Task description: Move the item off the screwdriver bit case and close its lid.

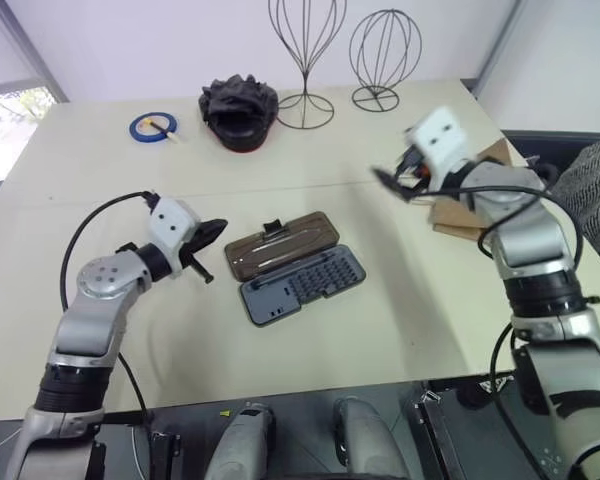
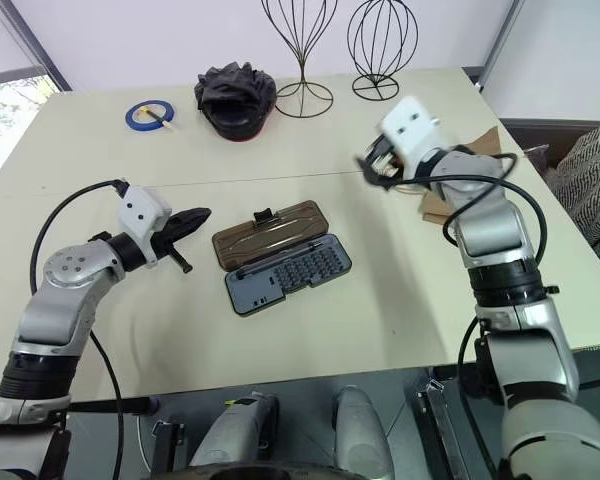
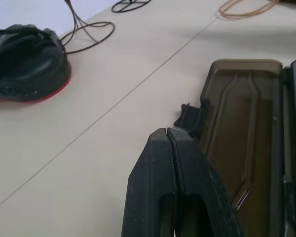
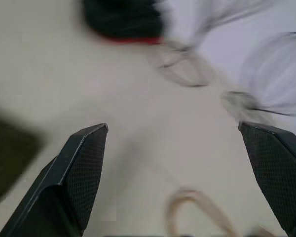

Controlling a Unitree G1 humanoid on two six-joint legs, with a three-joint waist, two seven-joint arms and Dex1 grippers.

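Flat dark plastic screwdriver bit case [image 1: 292, 271] open mid-surface, no readable writing; left jaws [image 3: 168, 136] shut, empty; right jaws [image 4: 175, 136] wide, empty; crumpled brown kraft paper bag [image 1: 477, 205] by right edge.

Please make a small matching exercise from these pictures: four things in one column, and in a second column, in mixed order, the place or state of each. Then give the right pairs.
Things:
1. paper bag
2. lid
3. left gripper
4. right gripper

Places or states:
A. shut, close to the lid's latch tab
B. lying open flat beside the bit tray
C. wide open, nothing between its fingers
D. on the table to the right of the case, partly behind the right arm

Pairs: 1-D, 2-B, 3-A, 4-C
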